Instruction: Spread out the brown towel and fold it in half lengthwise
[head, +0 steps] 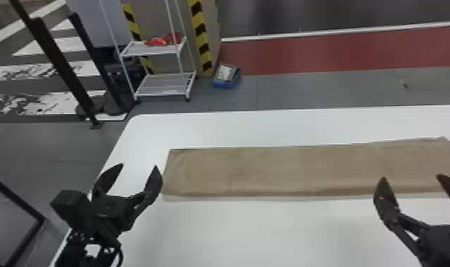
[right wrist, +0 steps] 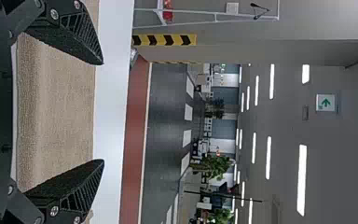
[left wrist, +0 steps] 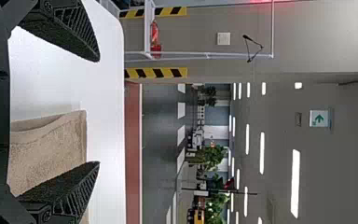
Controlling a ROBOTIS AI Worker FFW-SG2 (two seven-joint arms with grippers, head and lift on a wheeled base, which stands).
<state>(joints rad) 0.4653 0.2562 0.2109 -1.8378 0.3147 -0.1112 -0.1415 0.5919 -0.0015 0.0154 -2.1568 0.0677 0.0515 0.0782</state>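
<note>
The brown towel [head: 288, 170] lies as a long, narrow folded strip across the white table, its right end reaching the head view's right edge. My left gripper [head: 138, 166] is open just off the towel's left end. My right gripper [head: 410, 177] stands open at the towel's near edge, toward the right. In the left wrist view, my left gripper [left wrist: 99, 112] has nothing between its fingertips, and the towel [left wrist: 60, 149] lies beyond them. The right wrist view has the towel [right wrist: 60, 112] behind the spread fingers of my right gripper [right wrist: 103, 112].
The white table [head: 270, 127] extends in front of and behind the towel. Past its far edge, on the floor, are a white shelf cart [head: 164, 85], a blue box [head: 227, 75] and striped posts. Dark poles [head: 57, 64] rise at the far left.
</note>
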